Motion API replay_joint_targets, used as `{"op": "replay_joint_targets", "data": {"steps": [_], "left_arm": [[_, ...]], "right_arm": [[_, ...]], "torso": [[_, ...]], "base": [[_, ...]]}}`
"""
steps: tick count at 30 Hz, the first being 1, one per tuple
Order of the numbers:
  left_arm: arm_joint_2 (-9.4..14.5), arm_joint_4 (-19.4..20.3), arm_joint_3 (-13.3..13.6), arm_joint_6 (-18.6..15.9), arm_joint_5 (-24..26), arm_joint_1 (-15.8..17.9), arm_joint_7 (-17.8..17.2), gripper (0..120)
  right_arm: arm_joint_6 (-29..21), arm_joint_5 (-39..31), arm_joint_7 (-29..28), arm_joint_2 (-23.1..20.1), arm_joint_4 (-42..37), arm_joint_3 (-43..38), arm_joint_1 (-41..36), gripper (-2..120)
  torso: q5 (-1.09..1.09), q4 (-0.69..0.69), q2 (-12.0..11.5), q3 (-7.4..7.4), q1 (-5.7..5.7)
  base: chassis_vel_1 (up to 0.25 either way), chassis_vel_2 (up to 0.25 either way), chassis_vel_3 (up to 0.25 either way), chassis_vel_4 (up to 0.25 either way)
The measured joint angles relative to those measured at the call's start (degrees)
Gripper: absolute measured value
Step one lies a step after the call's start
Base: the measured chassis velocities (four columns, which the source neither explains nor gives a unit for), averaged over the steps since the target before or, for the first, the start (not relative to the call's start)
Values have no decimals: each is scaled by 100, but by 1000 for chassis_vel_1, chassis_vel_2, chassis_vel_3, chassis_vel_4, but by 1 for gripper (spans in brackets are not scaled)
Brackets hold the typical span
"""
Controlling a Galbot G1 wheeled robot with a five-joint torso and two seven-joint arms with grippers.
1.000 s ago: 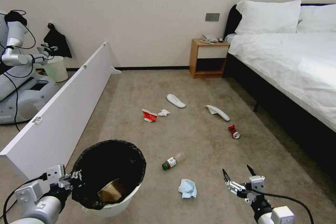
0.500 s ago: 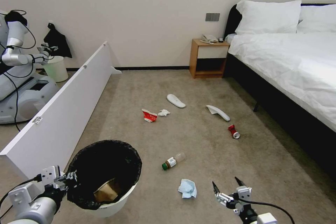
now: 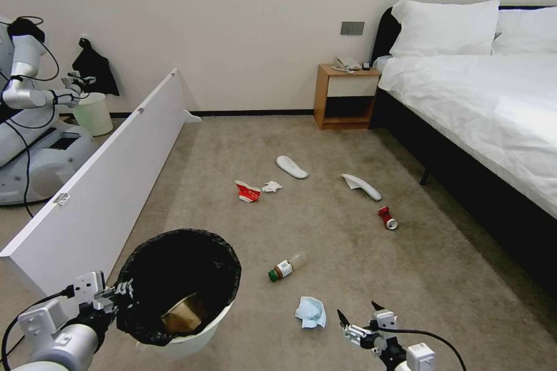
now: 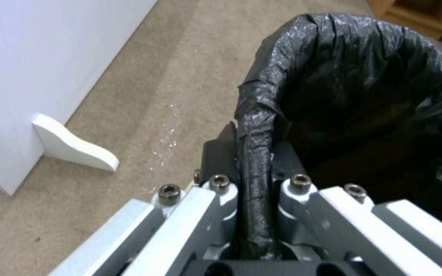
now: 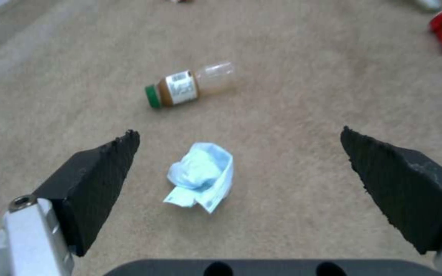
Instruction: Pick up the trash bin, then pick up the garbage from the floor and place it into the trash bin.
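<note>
Moved lower and nearer the blue tissue (image 3: pixel 310 311) since a second ago: right gripper (image 3: pixel 360 317), spread wide above it. Clamped in left gripper (image 3: pixel 119 294): one white trash bin (image 3: pixel 180 293), black-lined rim, brown paper bag (image 3: pixel 181 316) inside. On carpet: two white slippers (image 3: pixel 291 166), one green-capped bottle (image 3: pixel 286 266), label unreadable.

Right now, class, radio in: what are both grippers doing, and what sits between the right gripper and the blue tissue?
Left gripper shut on trash bin rim. Right gripper open, beside blue tissue on carpet. Nothing between.
</note>
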State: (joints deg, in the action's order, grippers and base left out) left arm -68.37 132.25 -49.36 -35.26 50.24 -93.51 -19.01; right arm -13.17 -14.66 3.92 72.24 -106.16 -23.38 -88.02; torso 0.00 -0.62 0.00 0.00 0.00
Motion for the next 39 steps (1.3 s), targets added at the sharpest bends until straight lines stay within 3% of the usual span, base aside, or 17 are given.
{"op": "replay_joint_targets", "data": {"steps": [11,24,27,39], "left_arm": [[-36,27,16,-10,0,-21,-11,5],[-16,62,61,-16,13,-28,-17,5],[32,94,53,-17,40,-72,-12,5],[7,160,28,-16,86,-105,-3,5]], "right_arm": [[-389,-410,-346,281,1075,391,828,100],[-403,-485,-402,557,2263,486,1501,100],[-364,-346,-373,818,2829,443,1925,100],[-351,-149,-318,1061,3363,502,2360,100]], "torso": [[0,0,0,0,0],[0,-1,0,0,0],[0,0,0,0,0],[0,0,0,0,0]], "base": [[0,0,0,0],[0,0,0,0],[0,0,0,0],[0,0,0,0]]}}
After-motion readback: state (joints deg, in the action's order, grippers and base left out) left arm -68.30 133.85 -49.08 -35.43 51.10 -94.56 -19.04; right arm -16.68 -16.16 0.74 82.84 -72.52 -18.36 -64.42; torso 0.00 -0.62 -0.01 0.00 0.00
